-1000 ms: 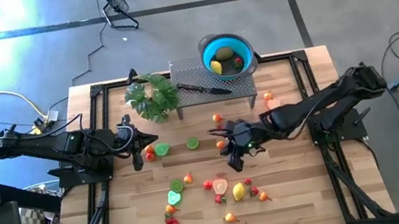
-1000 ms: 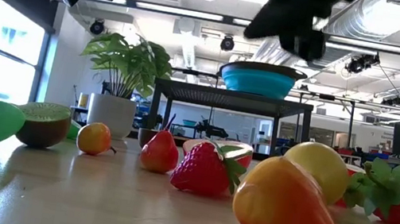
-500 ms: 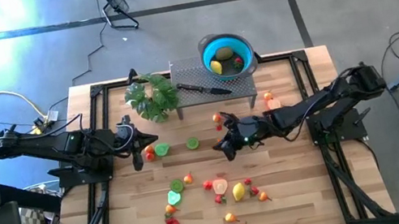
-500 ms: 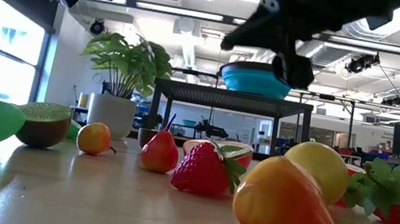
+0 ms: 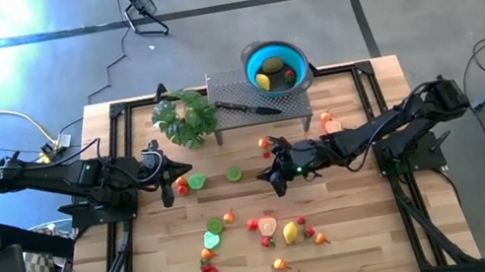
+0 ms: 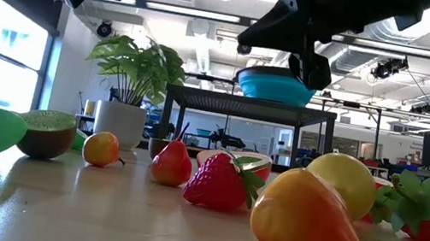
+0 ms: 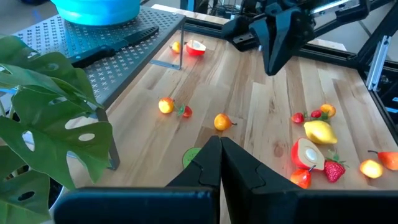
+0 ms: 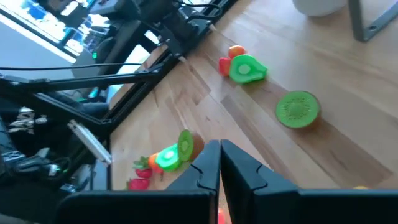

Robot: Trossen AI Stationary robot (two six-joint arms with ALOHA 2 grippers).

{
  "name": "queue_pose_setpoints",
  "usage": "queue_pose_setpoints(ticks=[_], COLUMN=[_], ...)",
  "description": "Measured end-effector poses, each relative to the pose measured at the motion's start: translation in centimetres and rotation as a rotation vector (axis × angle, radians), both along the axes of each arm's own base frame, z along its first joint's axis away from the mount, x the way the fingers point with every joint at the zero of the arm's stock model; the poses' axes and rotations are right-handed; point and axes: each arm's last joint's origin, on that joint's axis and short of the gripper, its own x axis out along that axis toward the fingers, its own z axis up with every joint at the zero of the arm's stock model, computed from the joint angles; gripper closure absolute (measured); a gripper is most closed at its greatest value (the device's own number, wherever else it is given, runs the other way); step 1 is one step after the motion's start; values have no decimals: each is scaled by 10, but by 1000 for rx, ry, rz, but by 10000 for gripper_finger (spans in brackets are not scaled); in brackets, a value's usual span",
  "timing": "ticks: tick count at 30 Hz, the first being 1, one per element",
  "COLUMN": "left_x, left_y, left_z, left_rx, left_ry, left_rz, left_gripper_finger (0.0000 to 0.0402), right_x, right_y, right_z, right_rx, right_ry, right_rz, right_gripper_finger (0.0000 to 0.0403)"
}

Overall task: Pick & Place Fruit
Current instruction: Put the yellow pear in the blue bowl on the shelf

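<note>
1. No readable brand, label or writing shows on any item.
2. Right tool, fingers pressed together and empty, hangs above the table centre.
3. Left tool, also pressed together, waits at 9 o'clock.
4. The fruit lies scattered toward 6 o'clock; some sits in the blue bowl at 12 o'clock.
</note>
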Motion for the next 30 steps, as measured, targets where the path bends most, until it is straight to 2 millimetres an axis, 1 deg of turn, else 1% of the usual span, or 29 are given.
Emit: queue_pose_setpoints(ticks=[3,5,8,11,13,15,18,21,26,30], left_x=[0,0,0,0,0,0,0,-1,-1,-1], left_y=[0,0,0,0,0,0,0,0,0,0], left_z=[0,0,0,0,0,-1,-2,-4,-5,-5], left_rx=[0,-1,-2,-6,-25,-42,-47,-42,-39,-39], left_ry=[0,0,-1,-1,-4,-1,7,29,43,43], left_rz=[0,0,2,6,13,20,22,22,23,22], left_gripper_finger=[402,402,402,402,402,402,402,402,402,402], right_x=[-1,-2,-3,-5,-5,-5,-5,-6,-11,-12], right_y=[-1,-2,-3,-5,-7,-7,-7,-6,-7,-7], right_z=[-2,-4,-6,-8,-10,-10,-10,-12,-19,-20], right_rx=[-14,-27,-51,-104,-164,-203,-210,-205,-204,-219], right_ry=[24,43,70,93,110,116,118,143,233,242], right_rz=[-27,-46,-84,-135,-165,-163,-138,-113,-124,-132], right_gripper_finger=[370,341,288,238,214,198,189,189,197,206])
